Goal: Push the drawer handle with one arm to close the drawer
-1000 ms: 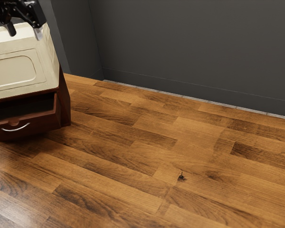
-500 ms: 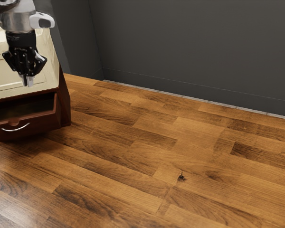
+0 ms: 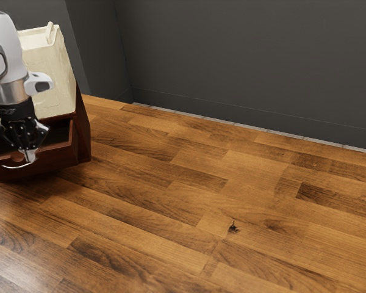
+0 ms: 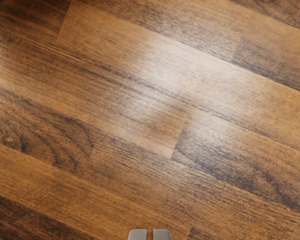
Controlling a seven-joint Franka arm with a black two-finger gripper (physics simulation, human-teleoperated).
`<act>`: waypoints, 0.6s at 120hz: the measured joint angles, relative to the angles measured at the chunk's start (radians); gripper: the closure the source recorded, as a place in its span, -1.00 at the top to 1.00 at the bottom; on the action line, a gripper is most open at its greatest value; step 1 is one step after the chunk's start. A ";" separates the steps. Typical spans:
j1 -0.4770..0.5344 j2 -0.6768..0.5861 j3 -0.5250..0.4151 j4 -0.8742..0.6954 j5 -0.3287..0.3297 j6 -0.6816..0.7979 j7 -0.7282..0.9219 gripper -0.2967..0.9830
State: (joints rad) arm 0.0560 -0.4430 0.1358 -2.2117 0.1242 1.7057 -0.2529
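- The end effector (image 3: 28, 155), black with pale fingertips, points downward at the exterior view's left. Its fingers are together but for a thin gap, with nothing seen clamped in them.
- In the wrist view, two rounded grey fingertips (image 4: 162, 234) sit side by side, a narrow slit between them, above wooden planks.
- The tips are at the curved silver handle (image 3: 13, 167), by its end nearer the exterior view's right. Whether they touch it cannot be told.
- The handle is fixed to the front of a reddish-brown drawer (image 3: 56, 160), low in the cabinet. The drawer stands open, its dark inside showing behind the front panel.
- Above the end effector, the white and silver arm (image 3: 6, 46) crosses in front of the cabinet.
- The cabinet has a dark brown side (image 3: 83, 137) and a cream upper section (image 3: 56, 79) above the drawer.
- Around it spreads a glossy wood-plank floor (image 3: 171, 189), with a small dark mark (image 3: 233, 228) well apart from the cabinet.
- Beyond the floor rises a plain dark grey wall (image 3: 244, 61).
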 joint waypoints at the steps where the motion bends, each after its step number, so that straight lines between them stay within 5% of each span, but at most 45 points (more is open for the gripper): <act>1: 0.003 -0.004 0.000 -0.006 0.000 0.004 -0.003 -0.69; 72: 0.195 -0.049 -0.031 -0.246 0.011 0.221 -0.138 -0.69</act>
State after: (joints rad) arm 0.2514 -0.4918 0.1045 -2.4581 0.1349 1.9271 -0.3912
